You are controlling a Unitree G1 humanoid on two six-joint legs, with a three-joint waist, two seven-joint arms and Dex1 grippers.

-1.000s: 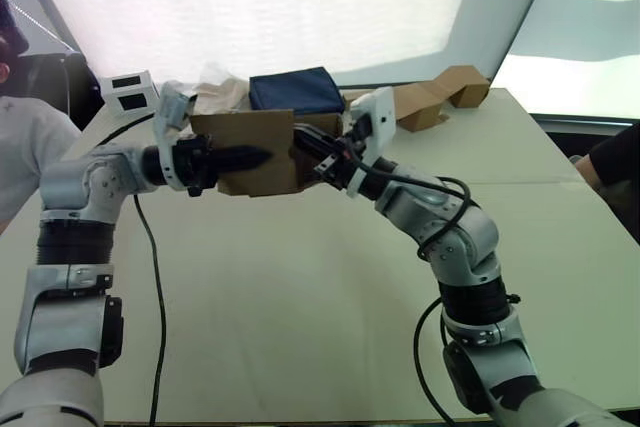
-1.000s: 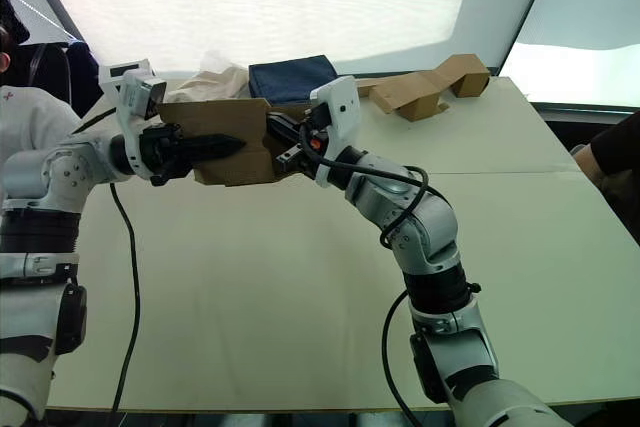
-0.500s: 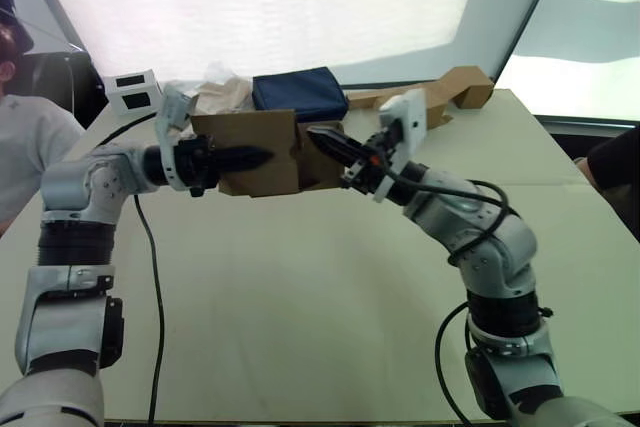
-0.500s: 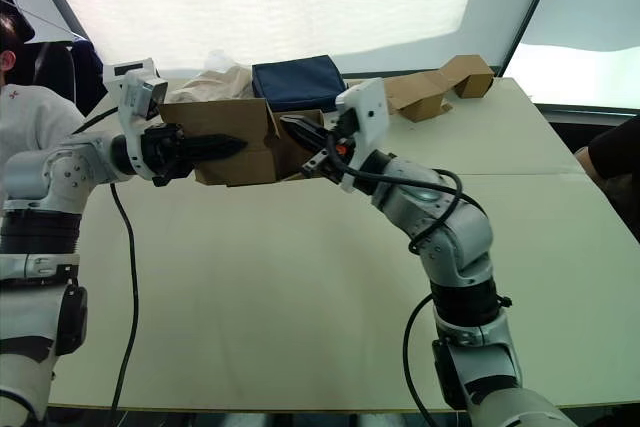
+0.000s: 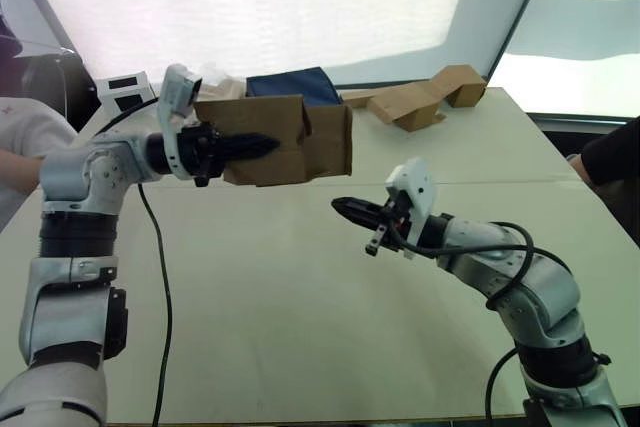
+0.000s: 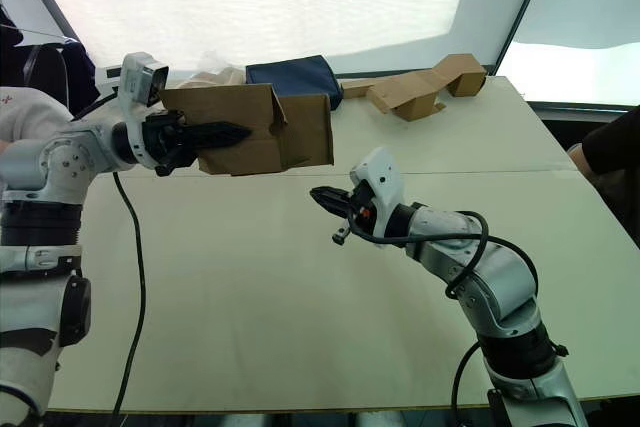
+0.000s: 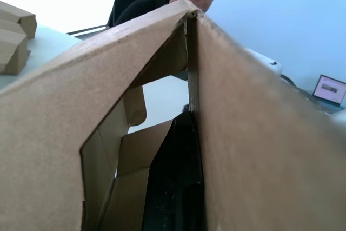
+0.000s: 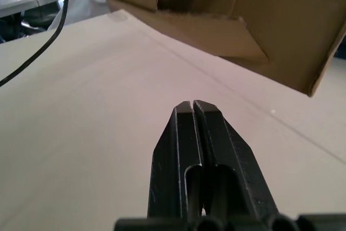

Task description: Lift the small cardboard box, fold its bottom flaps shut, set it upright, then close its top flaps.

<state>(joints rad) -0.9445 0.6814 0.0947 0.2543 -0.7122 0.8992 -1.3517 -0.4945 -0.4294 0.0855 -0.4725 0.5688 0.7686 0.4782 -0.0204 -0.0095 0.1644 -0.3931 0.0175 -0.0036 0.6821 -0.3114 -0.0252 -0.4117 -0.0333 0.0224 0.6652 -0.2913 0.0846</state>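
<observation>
Above table (image 5: 300, 327): small cardboard box (image 5: 285, 142) pinched by left gripper (image 5: 262, 145); right gripper (image 5: 345, 209) below, apart.

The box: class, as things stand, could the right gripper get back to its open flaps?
Probably yes. The box hangs above the table in the left gripper, and the right gripper, shut, sits below its flaps with nothing between.

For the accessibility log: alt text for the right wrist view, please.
The right gripper, fingers shut and empty, hovers low over the beige table. Above and ahead of it hangs the small cardboard box, held off the table with a flap sticking out underneath.
</observation>
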